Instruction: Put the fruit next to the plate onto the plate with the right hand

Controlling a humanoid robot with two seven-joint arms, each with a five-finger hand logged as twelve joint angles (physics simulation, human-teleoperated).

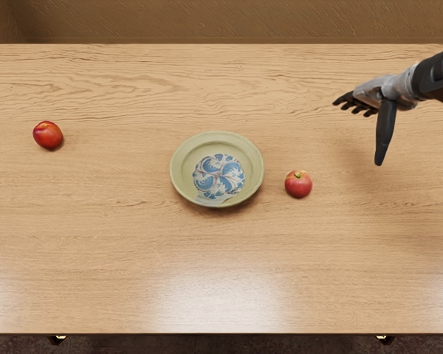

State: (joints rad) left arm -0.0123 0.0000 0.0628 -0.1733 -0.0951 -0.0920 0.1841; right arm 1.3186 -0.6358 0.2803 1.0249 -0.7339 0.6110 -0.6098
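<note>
A pale green plate (181, 151) with a blue floral centre lies in the middle of the wooden table. Just right of it, a small red apple (298, 184) stands on the wood, apart from the rim. Far off at the left sits a second red fruit (48, 135). My right hand (369, 110) hovers above the table at the upper right, up and to the right of the apple, fingers spread and thumb hanging down, holding nothing. Its arm enters from the right edge.
The wooden table (221, 280) stretches across the whole view, with its front edge near the bottom and a wall behind its far edge.
</note>
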